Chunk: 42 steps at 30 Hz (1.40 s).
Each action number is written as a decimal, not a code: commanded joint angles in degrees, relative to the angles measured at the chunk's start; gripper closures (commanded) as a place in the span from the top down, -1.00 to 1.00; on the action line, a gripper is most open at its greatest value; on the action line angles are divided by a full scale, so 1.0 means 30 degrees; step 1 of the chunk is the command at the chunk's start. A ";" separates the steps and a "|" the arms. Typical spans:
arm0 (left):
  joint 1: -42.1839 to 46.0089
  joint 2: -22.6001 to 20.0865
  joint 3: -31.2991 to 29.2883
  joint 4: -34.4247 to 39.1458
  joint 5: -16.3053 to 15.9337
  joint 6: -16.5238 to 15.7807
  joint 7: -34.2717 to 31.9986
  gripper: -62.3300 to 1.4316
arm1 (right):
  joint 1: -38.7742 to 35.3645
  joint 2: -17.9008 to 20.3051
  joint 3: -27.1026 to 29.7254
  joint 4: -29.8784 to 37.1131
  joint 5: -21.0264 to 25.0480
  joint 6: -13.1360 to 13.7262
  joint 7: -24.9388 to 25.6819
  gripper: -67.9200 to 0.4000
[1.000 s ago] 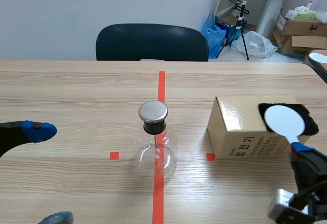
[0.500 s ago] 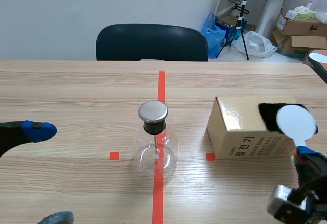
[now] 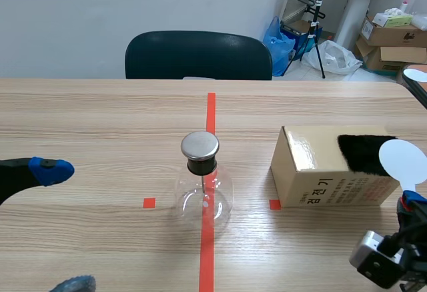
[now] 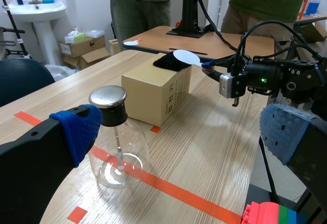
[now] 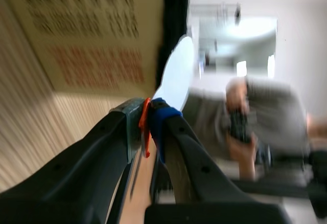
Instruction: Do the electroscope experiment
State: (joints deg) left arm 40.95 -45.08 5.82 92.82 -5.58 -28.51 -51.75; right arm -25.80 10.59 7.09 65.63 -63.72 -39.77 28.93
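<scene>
Electroscope: a clear glass flask with a metal cap, standing upright on the red tape line at the centre of the surface.

Right pincer: pressed onto the stem of a white disc paddle. The paddle's long axis runs from the pincer toward 12 o'clock. The disc sits at the 3 o'clock end of the cardboard box, beside the black fur pad on the box top.

Key relation: the cap lies at about 10 o'clock from the right pincer, with the box between them. The disc probably has to clear the box top.

Left pincer: spread, empty, at 9 o'clock of the flask. It is slightly the nearer.

Limits: the paddle stem is hidden in the grip, the right wrist view is blurred, and the flask's inner leaves cannot be made out.
</scene>
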 commanded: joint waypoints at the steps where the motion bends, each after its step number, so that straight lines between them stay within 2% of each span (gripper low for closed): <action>1: -0.0058 0.0087 -0.0058 0.0087 -0.0197 0.0036 -0.0328 1.00 | 0.0073 0.0160 -0.0109 0.0255 -0.0102 -0.0015 0.1428 -0.96; 2: -0.0058 0.0095 -0.0058 0.0087 -0.0197 0.0036 -0.0328 1.00 | 0.0080 0.0095 -0.0109 0.0255 0.0000 -0.0146 0.1013 -0.96; 5: -0.0058 0.0087 -0.0058 0.0087 -0.0197 0.0044 -0.0328 1.00 | -0.0036 0.0087 -0.0073 0.0248 0.0102 -0.0262 -0.2557 -0.96; 6: -0.0058 0.0087 -0.0058 0.0087 -0.0197 0.0044 -0.0328 1.00 | -0.0036 0.0153 -0.0080 0.0248 0.0036 -0.0029 -0.2346 -0.96; 9: -0.0058 0.0087 -0.0058 0.0087 -0.0197 0.0044 -0.0328 1.00 | 0.0080 0.0160 -0.0109 0.0255 -0.0160 0.0124 0.1056 -0.96; 10: -0.0058 0.0095 -0.0058 0.0087 -0.0197 0.0044 -0.0328 1.00 | 0.0080 0.0087 -0.0117 0.0255 -0.0087 0.0080 0.0874 -0.96; 13: -0.0058 0.0087 -0.0058 0.0087 -0.0197 0.0138 -0.0328 1.00 | -0.0036 0.0015 -0.0087 0.0248 0.0022 -0.0066 -0.2820 -0.96; 14: -0.0058 0.0087 -0.0058 0.0087 -0.0197 0.0175 -0.0321 1.00 | -0.0036 0.0080 -0.0087 0.0248 -0.0007 0.0058 -0.2863 -0.96; 17: -0.0058 0.0087 -0.0058 0.0087 -0.0197 0.0175 -0.0321 1.00 | -0.0015 0.0168 -0.0095 0.0248 -0.0168 0.0124 0.1064 -0.96; 18: -0.0058 0.0087 -0.0058 0.0087 -0.0197 0.0175 -0.0321 1.00 | 0.0029 0.0109 -0.0102 0.0248 -0.0168 0.0058 0.1464 -0.96; 20: -0.0058 0.0087 -0.0058 0.0087 -0.0197 0.0175 -0.0321 1.00 | 0.0015 0.0095 -0.0095 0.0248 0.0036 -0.0401 -0.0168 -0.96; 22: -0.0058 0.0080 -0.0058 0.0087 -0.0197 0.0175 -0.0321 1.00 | -0.0080 0.0175 -0.0087 0.0248 0.0022 -0.0357 -0.1916 -0.96; 23: -0.0058 0.0087 -0.0058 0.0087 -0.0197 0.0175 -0.0321 1.00 | -0.0080 0.0226 -0.0095 0.0248 -0.0117 -0.0124 -0.1443 -0.96; 24: -0.0058 0.0087 -0.0058 0.0087 -0.0197 0.0175 -0.0321 1.00 | -0.0080 0.0233 -0.0095 0.0248 -0.0262 0.0087 -0.0117 -0.96; 26: -0.0058 0.0087 -0.0058 0.0087 -0.0197 0.0175 -0.0321 1.00 | -0.0022 0.0204 -0.0102 0.0262 -0.0248 0.0029 0.1763 -0.96; 27: -0.0058 0.0087 -0.0058 0.0087 -0.0197 0.0175 -0.0321 1.00 | -0.0022 0.0175 -0.0102 0.0277 -0.0146 -0.0240 0.1515 -0.96; 28: -0.0058 0.0087 -0.0058 0.0087 -0.0197 0.0175 -0.0321 1.00 | -0.0036 0.0168 -0.0102 0.0277 0.0044 -0.0590 0.0488 -0.96; 30: -0.0058 0.0080 -0.0058 0.0087 -0.0197 0.0175 -0.0321 1.00 | -0.0204 0.0175 -0.0095 0.0262 0.0102 -0.0634 -0.1770 -0.96; 31: -0.0058 0.0080 -0.0058 0.0087 -0.0197 0.0175 -0.0321 1.00 | -0.0299 0.0175 -0.0095 0.0262 0.0051 -0.0415 -0.1770 -0.96; 34: -0.0058 0.0087 -0.0058 0.0087 -0.0197 0.0175 -0.0321 1.00 | -0.0240 0.0175 -0.0095 0.0277 -0.0474 -0.0401 0.1421 -0.96; 35: -0.0058 0.0087 -0.0058 0.0087 -0.0197 0.0175 -0.0321 1.00 | -0.0226 0.0168 -0.0095 0.0284 -0.0452 -0.0452 0.1960 -0.96; 36: -0.0058 0.0087 -0.0058 0.0087 -0.0197 0.0175 -0.0321 1.00 | -0.0226 0.0160 -0.0095 0.0306 -0.0291 -0.0525 0.1661 -0.96; 39: -0.0058 0.0080 -0.0058 0.0087 -0.0197 0.0175 -0.0321 1.00 | -0.0240 0.0182 -0.0087 0.0306 0.0029 -0.0743 -0.1435 -0.96; 40: -0.0058 0.0080 -0.0058 0.0087 -0.0197 0.0175 -0.0321 1.00 | -0.0240 0.0189 -0.0087 0.0299 -0.0029 -0.0729 -0.1428 -0.96; 42: -0.0058 0.0087 -0.0058 0.0087 -0.0197 0.0175 -0.0321 1.00 | -0.0168 0.0204 -0.0095 0.0306 -0.0255 -0.0736 0.1151 -0.96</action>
State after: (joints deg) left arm 40.95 -45.08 5.82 92.73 -5.58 -28.08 -51.70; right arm -26.57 10.57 7.11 65.63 -63.90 -41.78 28.60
